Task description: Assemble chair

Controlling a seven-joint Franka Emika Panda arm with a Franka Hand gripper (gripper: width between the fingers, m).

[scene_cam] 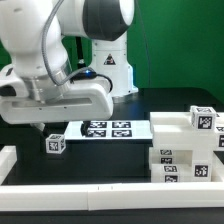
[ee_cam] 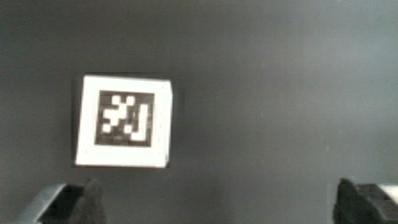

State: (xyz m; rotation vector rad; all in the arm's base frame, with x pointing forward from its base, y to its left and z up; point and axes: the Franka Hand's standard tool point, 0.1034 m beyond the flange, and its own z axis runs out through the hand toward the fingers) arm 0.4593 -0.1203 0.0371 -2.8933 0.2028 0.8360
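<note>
Gripper (scene_cam: 45, 128) hidden behind the arm's white housing in the exterior view. Only dark fingertips (ee_cam: 54, 203) showing at the wrist view's lower corners, cut by the edge. Tag print on the white part (ee_cam: 127, 121) blurred. Marker board (scene_cam: 105, 129) partly covered at left.

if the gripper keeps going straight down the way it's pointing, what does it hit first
Probably the small tagged chair part lying on the black table. The gripper has its jaws open above it. The part sits off-centre, so one jaw may reach the table first.
</note>
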